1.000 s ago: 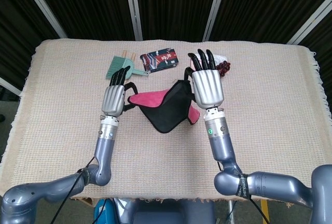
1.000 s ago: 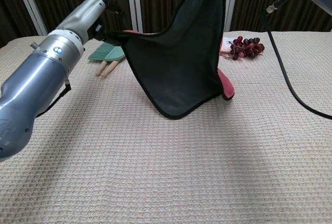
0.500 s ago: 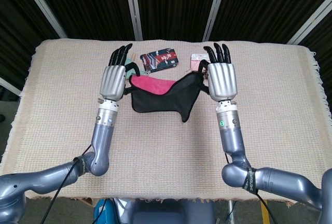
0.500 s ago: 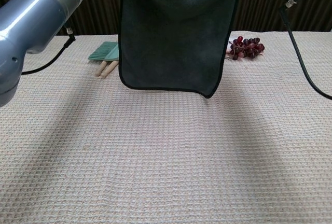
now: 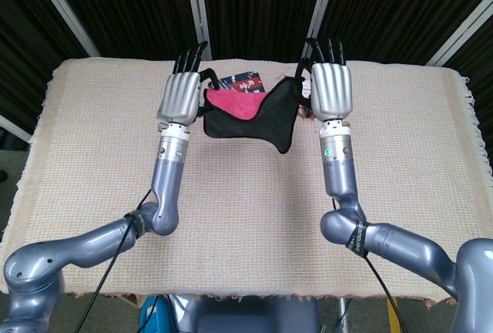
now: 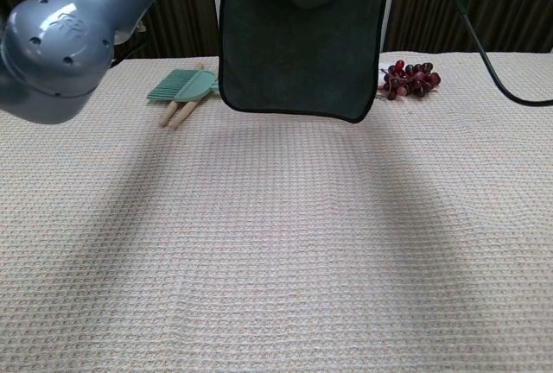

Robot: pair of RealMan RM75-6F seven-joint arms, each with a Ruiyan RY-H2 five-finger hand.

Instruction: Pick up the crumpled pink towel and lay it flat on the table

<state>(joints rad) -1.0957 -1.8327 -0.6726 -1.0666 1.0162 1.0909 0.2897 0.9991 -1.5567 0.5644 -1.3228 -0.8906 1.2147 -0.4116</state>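
The surface (image 6: 276,243), covered in a beige woven cloth, carries nothing across its near and middle parts, and the towel (image 6: 301,45) now hangs wholly clear of it, toward the far edge. Over the last second the towel has gone from a slack, slanted drape with one corner low beside the surface to a nearly square sheet strung between the two raised hands, its dark face toward the chest view, its pink face showing from above in the head view, and its bottom hem almost level. The left hand (image 5: 181,95) and the right hand (image 5: 331,90) have both risen and moved toward the far edge, each pinching a top corner while the other fingers stand up straight. I judge the spreading step essentially done: what remains is lowering the sheet so it lands without folding. Near the far edge lie a green brush (image 6: 180,88), a bunch of grapes (image 6: 410,77) and, partly hidden by the towel, a patterned packet (image 5: 243,80); the sheet should come down short of these.
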